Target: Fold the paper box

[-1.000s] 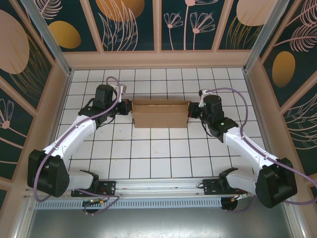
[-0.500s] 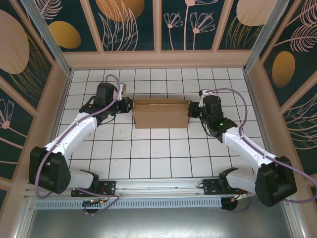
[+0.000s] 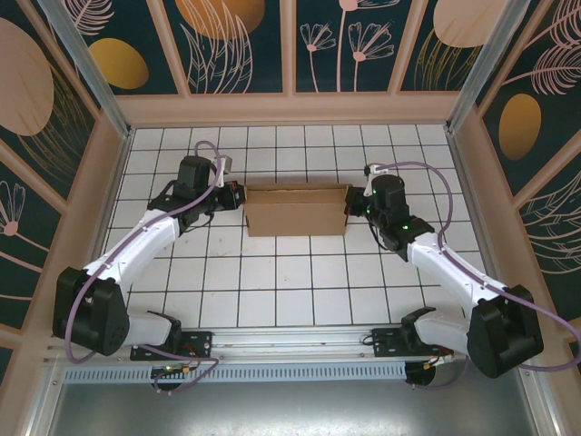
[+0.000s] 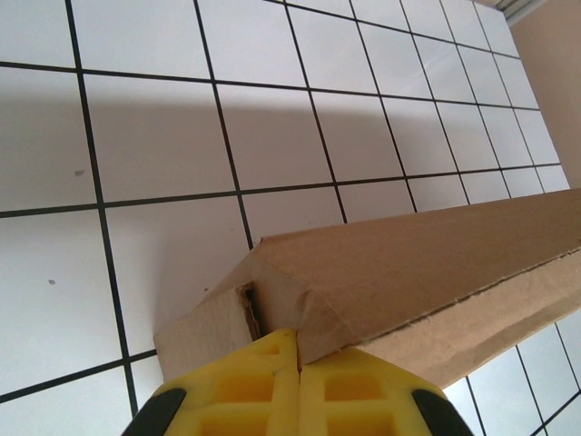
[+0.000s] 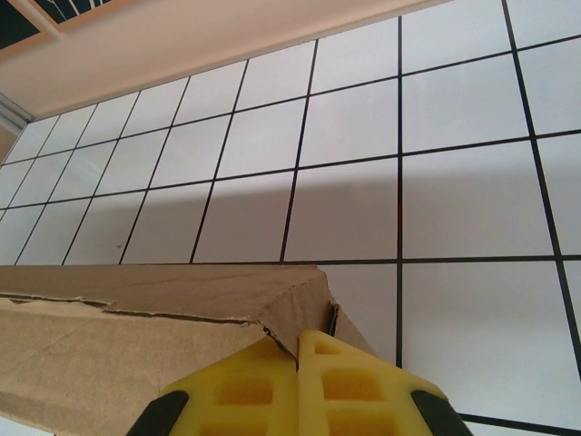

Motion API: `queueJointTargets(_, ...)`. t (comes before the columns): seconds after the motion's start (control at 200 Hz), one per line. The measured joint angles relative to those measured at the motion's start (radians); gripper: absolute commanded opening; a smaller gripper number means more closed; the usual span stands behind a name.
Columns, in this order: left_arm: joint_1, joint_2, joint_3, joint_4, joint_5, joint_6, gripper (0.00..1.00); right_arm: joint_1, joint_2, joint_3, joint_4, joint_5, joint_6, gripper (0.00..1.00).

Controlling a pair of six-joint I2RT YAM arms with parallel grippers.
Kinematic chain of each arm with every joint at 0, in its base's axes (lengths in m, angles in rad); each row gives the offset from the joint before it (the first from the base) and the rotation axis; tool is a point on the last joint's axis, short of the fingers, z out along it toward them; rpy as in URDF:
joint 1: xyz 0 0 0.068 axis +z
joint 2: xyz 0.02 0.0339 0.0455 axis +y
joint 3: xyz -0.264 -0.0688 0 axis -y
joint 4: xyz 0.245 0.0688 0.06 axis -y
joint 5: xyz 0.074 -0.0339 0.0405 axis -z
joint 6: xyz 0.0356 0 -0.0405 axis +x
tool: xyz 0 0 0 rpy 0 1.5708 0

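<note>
The paper box [image 3: 295, 213] is plain brown cardboard, folded into a long open-topped rectangular shape, and lies across the tiles in the middle of the table. My left gripper [image 3: 239, 194] is shut, with its yellow fingertips touching the box's left end. In the left wrist view the shut tips [image 4: 298, 338] meet the box [image 4: 408, 263] at a folded end flap beside a small gap. My right gripper [image 3: 350, 203] is also shut and touches the right end. In the right wrist view its tips [image 5: 298, 341] sit against the end corner of the box [image 5: 136, 318], by a ragged edge.
The white tiled floor [image 3: 272, 272] is ringed by tan walls [image 3: 290, 109] at the back and on both sides. Both arm bases stand on the metal rail [image 3: 290, 341] at the near edge. Purple cables loop over each wrist.
Both grippers stay shut at the box's ends. The left wrist has shifted very slightly; the box has kept its place.
</note>
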Motion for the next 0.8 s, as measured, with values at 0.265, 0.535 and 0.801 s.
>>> queueJointTargets(0.265, -0.036, -0.053, -0.076, 0.076, -0.062, -0.021, 0.00, 0.001, -0.027, -0.043, 0.035, 0.000, -0.010, 0.00)
queueJointTargets(0.535, -0.066, -0.053, -0.083, 0.086, -0.122, -0.019, 0.00, 0.001, -0.056, -0.074, 0.056, -0.001, -0.029, 0.10)
queueJointTargets(0.801, -0.079, -0.047, -0.073, 0.077, -0.174, -0.002, 0.00, 0.000, -0.115, -0.074, -0.032, -0.060, -0.062, 0.34)
